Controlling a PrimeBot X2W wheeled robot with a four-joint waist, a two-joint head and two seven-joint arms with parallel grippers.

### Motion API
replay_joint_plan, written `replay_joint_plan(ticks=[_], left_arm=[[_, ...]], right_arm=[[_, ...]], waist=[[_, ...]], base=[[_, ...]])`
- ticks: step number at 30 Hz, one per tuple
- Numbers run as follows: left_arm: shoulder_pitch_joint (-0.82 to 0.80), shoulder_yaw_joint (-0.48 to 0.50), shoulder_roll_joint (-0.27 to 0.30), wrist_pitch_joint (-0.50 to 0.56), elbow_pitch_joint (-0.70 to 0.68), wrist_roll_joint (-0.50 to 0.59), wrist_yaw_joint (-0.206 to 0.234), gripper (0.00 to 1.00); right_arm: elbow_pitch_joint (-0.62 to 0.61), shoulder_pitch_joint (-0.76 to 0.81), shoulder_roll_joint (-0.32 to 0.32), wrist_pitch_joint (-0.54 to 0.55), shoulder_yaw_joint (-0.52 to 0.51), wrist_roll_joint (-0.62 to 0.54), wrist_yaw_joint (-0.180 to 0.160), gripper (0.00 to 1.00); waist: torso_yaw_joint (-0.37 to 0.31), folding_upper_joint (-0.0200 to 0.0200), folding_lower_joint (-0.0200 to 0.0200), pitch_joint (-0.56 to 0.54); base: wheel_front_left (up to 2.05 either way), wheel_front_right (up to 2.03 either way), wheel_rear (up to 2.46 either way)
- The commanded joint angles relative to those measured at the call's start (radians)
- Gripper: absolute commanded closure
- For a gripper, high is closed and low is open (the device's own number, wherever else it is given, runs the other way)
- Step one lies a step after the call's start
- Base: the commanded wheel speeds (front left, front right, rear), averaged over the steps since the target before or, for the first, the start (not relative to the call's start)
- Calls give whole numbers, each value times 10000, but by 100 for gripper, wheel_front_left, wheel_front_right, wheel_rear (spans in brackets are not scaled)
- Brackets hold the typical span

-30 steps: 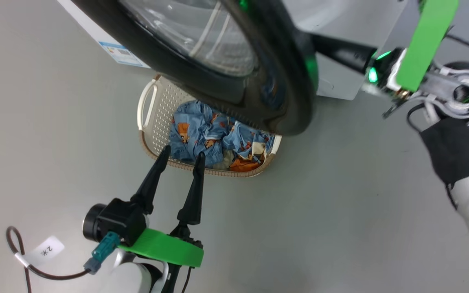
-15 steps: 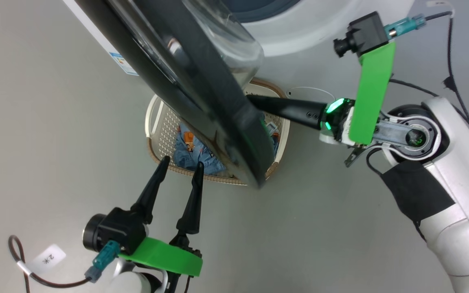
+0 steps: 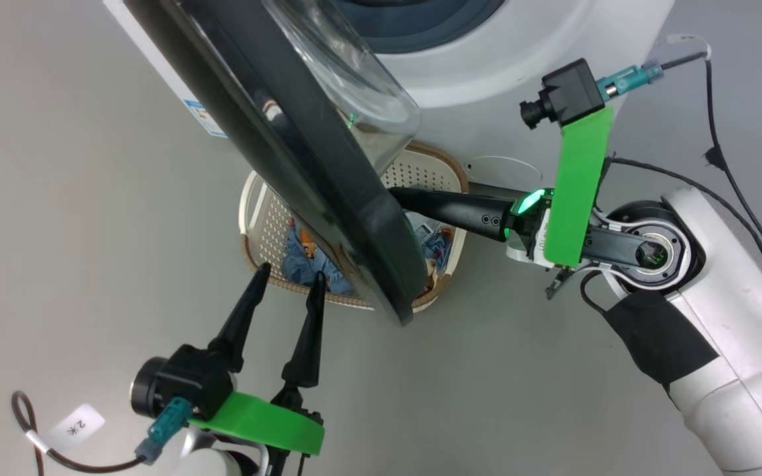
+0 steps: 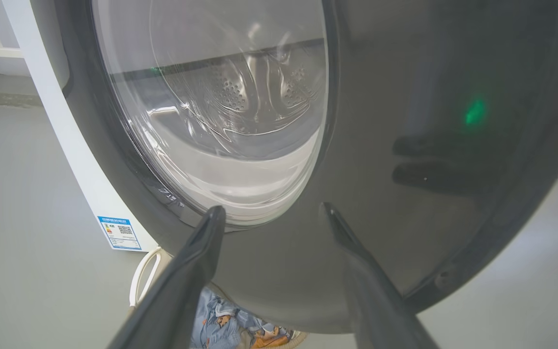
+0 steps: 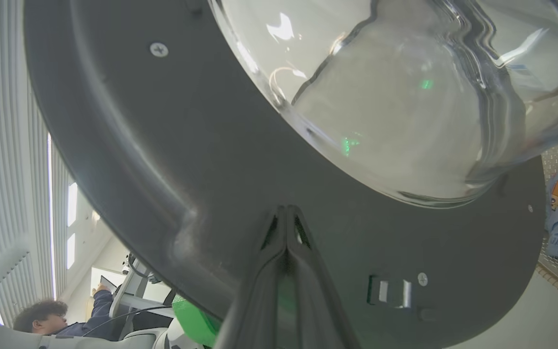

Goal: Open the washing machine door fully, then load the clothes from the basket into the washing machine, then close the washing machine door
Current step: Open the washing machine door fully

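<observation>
Grey floor [image 3: 57, 198] carries the big white front-loading washing machine [image 3: 520, 86]; at its 6 o'clock sits the small cream perforated plastic basket [image 3: 265, 218] of blue cartoon-printed clothes [image 3: 298, 264], half hidden under the large round glossy black door [image 3: 301, 172], which stands only partly open. Step 1 of 3, opening that door fully, seems in hand: the right hand [image 3: 397, 196], its 2 fingers pressed together, reaches from 3 o'clock to the door's inner face, while the left hand [image 3: 290, 272], fingers apart and empty, hovers at the basket's 7 o'clock. Next the right hand should push the door toward 9 o'clock until it clears the basket.
</observation>
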Motion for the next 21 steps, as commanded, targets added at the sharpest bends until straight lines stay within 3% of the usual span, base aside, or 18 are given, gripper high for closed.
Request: replay_joint_plan(ticks=[1, 2, 3, 21], left_arm=[[32, 421, 127, -65, -128, 152, -80, 0], [29, 442, 127, -65, -92, 172, -121, 0], [25, 463, 127, -65, -58, 191, -158, 0], [456, 1458, 127, -65, 503, 471, -804, 0]], right_arm=[[-195, 239, 110, -232, 34, -261, 31, 35], [-179, 273, 56, -333, 25, -315, 31, 7], [-163, 325, 11, -448, 10, -352, 31, 0], [333, 2170, -1165, -2579, 271, -693, 31, 0]], waist=[[-93, -1, 0, -103], [-120, -1, 0, -141], [-146, -1, 0, -181], [-1005, -1, 0, -1177]], base=[[0, 0, 0], [0, 0, 0], [0, 0, 0], [0, 0, 0]])
